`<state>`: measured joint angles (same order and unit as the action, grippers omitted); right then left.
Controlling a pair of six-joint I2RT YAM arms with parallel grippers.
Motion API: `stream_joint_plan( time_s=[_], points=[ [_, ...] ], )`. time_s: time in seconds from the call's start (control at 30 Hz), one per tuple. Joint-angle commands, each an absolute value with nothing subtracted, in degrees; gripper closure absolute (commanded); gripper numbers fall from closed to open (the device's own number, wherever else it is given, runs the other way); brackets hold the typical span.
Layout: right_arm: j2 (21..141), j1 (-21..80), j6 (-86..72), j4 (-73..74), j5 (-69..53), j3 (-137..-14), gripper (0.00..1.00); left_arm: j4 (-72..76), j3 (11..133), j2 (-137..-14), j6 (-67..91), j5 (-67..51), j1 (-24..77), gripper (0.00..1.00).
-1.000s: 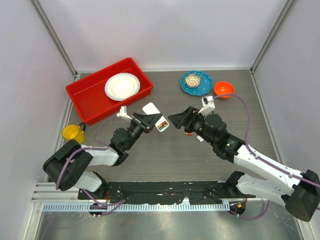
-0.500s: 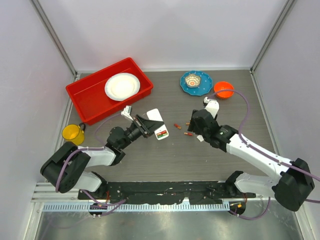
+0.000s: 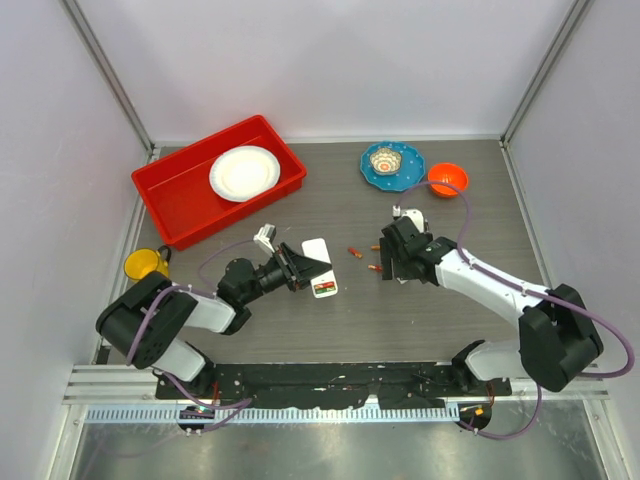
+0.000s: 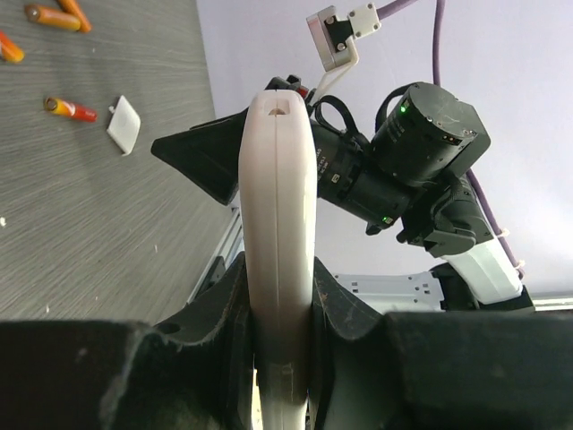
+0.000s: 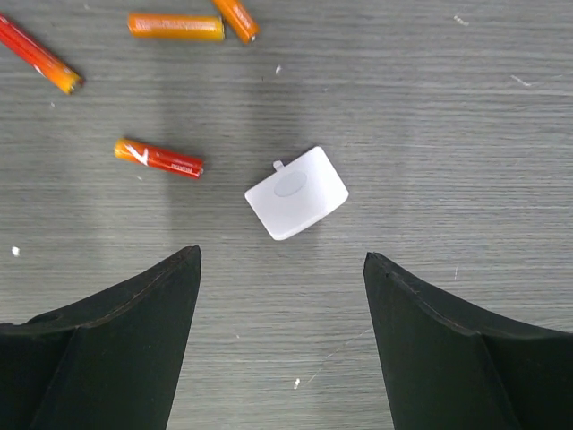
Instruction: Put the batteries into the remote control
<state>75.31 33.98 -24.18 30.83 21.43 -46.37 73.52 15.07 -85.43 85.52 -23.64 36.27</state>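
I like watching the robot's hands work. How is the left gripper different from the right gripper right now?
The left gripper is shut on the white remote, holding it edge-on; the right gripper is open and holds nothing. The left gripper points sideways, across the table; the right gripper points down at a small white cover lying near orange-red batteries. Both are black.
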Motion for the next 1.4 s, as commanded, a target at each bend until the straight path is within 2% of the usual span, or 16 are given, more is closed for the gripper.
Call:
stream_joint_plan(
  time_s=[0.0, 0.93, 1.23, 1.37],
  points=[
    [76.5, 32.3, -20.7, 31.6, 17.8, -48.3, 0.21, 88.6, 15.6, -86.9, 87.5, -25.7, 36.2, 1.00],
    [88.9, 27.1, -22.6, 24.3, 16.6, -47.9, 0.22, 88.6, 16.2, -88.4, 86.8, -25.7, 36.2, 1.00],
    [89.1, 26.5, -25.7, 22.4, 17.6, -46.3, 0.29, 88.6, 16.2, -89.0, 86.9, -25.6, 36.2, 1.00],
    [87.4, 26.5, -27.0, 20.3, 17.6, -44.1, 0.27, 88.6, 16.2, -89.3, 87.0, -25.5, 36.2, 1.00]
  ],
)
